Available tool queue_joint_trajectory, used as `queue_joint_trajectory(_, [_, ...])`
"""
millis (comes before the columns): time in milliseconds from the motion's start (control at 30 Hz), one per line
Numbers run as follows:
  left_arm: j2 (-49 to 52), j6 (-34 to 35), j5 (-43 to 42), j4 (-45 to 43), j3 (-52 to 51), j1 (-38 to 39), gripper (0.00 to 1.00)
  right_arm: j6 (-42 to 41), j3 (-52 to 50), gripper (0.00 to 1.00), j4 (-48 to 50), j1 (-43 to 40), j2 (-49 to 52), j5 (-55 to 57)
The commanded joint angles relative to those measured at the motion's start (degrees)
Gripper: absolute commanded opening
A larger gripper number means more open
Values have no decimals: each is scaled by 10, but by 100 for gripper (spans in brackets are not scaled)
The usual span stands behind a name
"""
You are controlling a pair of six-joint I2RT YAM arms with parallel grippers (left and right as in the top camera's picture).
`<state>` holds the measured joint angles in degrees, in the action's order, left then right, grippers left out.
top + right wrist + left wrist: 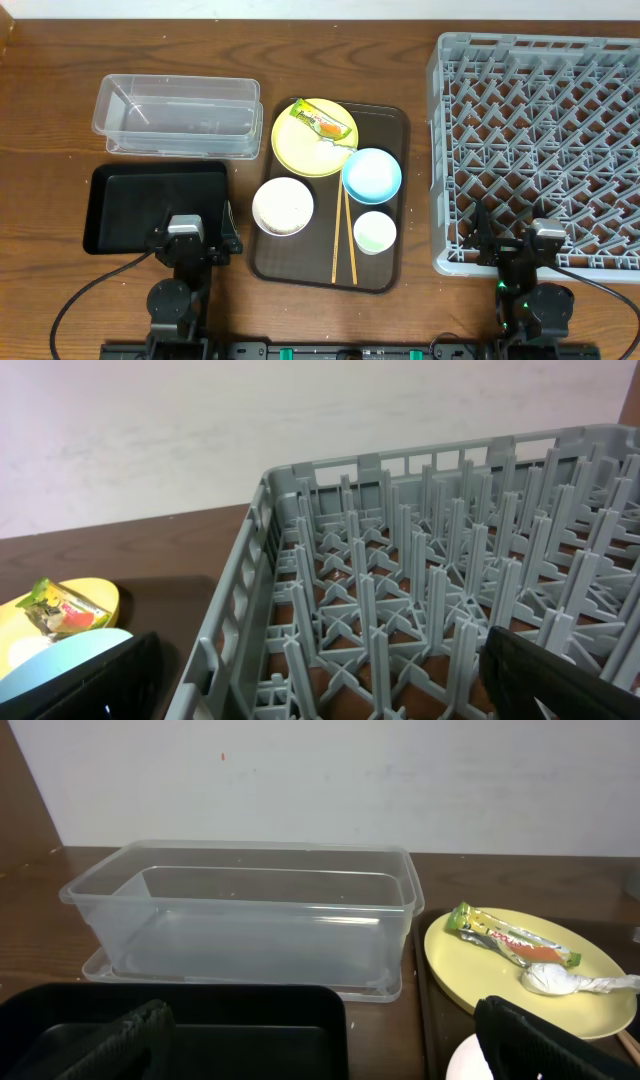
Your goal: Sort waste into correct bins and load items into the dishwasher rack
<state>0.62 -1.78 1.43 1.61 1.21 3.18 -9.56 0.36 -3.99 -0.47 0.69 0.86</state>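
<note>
On the brown serving tray, the yellow plate (pixel 300 150) carries the green-and-orange wrapper (pixel 322 123) and a crumpled white paper scrap (pixel 560 982). Close by are the light blue bowl (pixel 372 174), white bowl (pixel 283 205), small pale cup (pixel 375 232) and chopsticks (pixel 343 240). The clear tub (pixel 175 115) and black tray (pixel 110 205) lie at the left. The grey rack (pixel 540 150) fills the right side. My left gripper (pixel 195 238) is open over the black tray's near right corner. My right gripper (pixel 525 240) is open above the rack's near edge. Both hold nothing.
The brown serving tray (pixel 392 270) lies between the black tray and the rack. The clear tub (pixel 240 915) stands on its lid just behind the black tray (pixel 200 1010). Cables run from both grippers out to the sides.
</note>
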Motion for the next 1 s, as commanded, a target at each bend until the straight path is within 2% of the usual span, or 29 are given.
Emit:
queue_joint_trajectory(0, [-4, -8, 1, 25, -10, 1, 98, 9, 0, 99, -2, 5, -4, 0])
queue_joint_trajectory(333, [-4, -3, -9, 24, -10, 1, 98, 5, 0, 99, -1, 5, -4, -1])
queue_joint_trajectory(500, [0, 38, -10, 27, -4, 1, 98, -11, 0, 99, 4, 5, -4, -3])
queue_joint_trajectory(633, [32, 45, -10, 27, 18, 1, 98, -11, 0, 99, 3, 5, -4, -3])
queue_joint_trajectory(833, [155, 55, -27, 48, 110, 1, 98, -11, 16, 99, 3, 5, -3, -2])
queue_joint_trajectory(967, [288, 55, -28, 99, 212, 1, 98, -11, 38, 99, -1, 5, 16, -2])
